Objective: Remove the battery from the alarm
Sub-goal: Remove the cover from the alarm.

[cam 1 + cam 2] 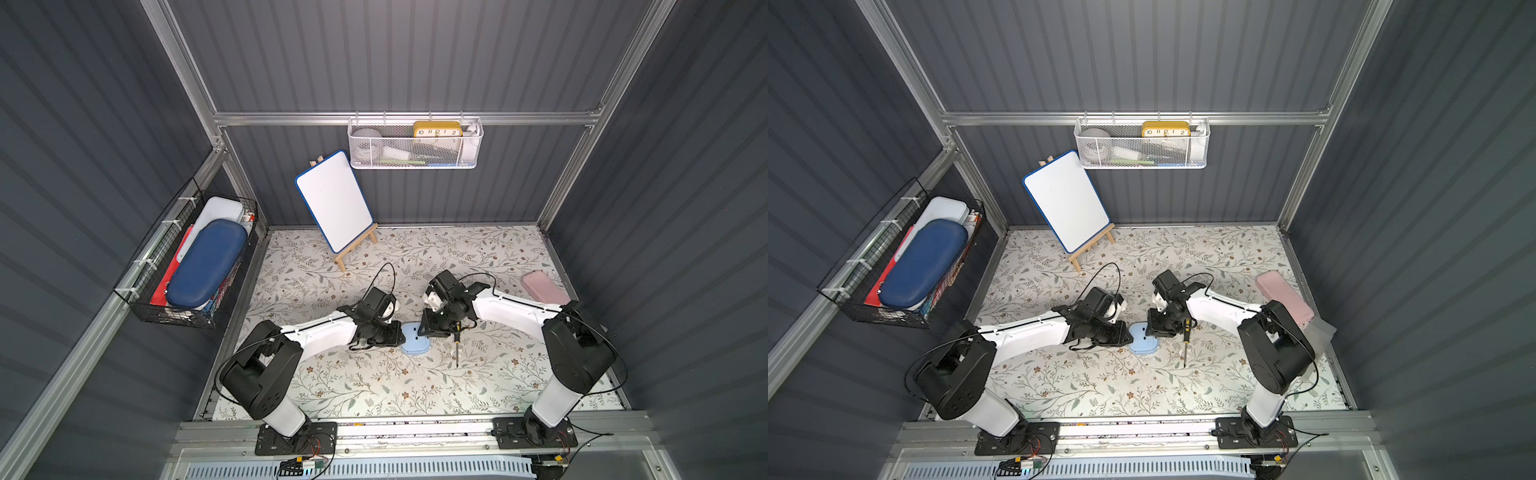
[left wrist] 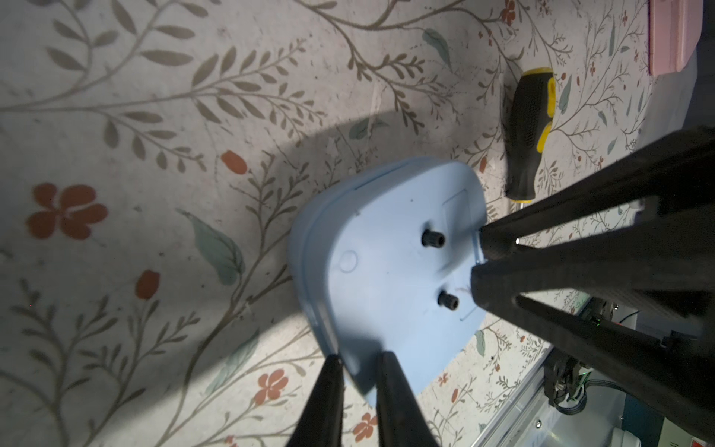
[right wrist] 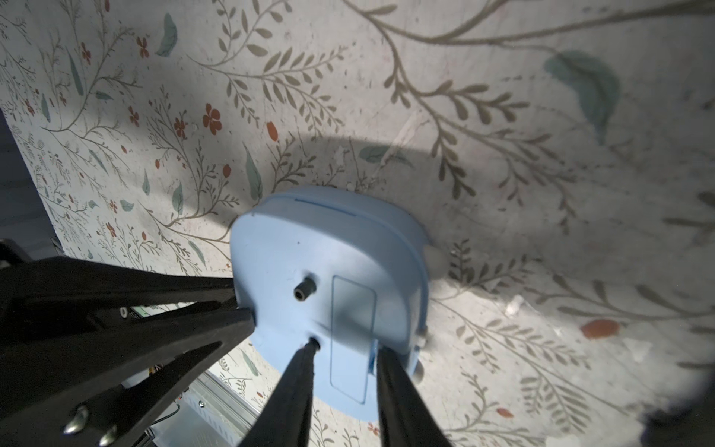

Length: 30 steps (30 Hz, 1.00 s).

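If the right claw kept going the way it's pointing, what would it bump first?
The right gripper points at the back of the blue alarm, so it would bump that first, about at the battery cover between its open fingers. It may even be touching; depth is unclear.

Black numerals 10, 11, 12, 1 and 2 show on the yellow clock (image 1: 437, 128) in the far white mesh basket (image 1: 415, 158).

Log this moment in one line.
alarm: back up | cover: on | battery: unseen | left claw: grips alarm edge | right claw: astride cover
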Motion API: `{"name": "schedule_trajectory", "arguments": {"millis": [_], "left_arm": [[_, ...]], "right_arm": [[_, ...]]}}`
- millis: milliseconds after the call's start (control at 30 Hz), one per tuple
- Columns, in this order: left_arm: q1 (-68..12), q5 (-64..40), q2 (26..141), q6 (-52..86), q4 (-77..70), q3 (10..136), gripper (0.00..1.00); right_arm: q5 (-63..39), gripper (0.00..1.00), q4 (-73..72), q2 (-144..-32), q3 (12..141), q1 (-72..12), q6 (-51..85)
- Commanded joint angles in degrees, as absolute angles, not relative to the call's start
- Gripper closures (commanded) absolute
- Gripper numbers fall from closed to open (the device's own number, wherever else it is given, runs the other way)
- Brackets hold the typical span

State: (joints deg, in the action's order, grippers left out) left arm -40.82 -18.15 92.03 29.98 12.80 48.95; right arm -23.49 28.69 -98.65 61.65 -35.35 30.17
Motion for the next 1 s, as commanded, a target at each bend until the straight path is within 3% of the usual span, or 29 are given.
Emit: {"name": "schedule_trajectory", "arguments": {"millis": [0,967], "left_arm": [[-41.5,-19.8,92.9,28.7,11.1,49.7,0.79],[-41.8,-19.5,93.6,28.0,11.6,51.0,0.8]], "right_arm": [[-27.0,0.66,22.9,-101.2,59.3,-36.7,31.1],[-28.2,0.68,23.1,-101.8,61.7,-40.4,30.1]]}}
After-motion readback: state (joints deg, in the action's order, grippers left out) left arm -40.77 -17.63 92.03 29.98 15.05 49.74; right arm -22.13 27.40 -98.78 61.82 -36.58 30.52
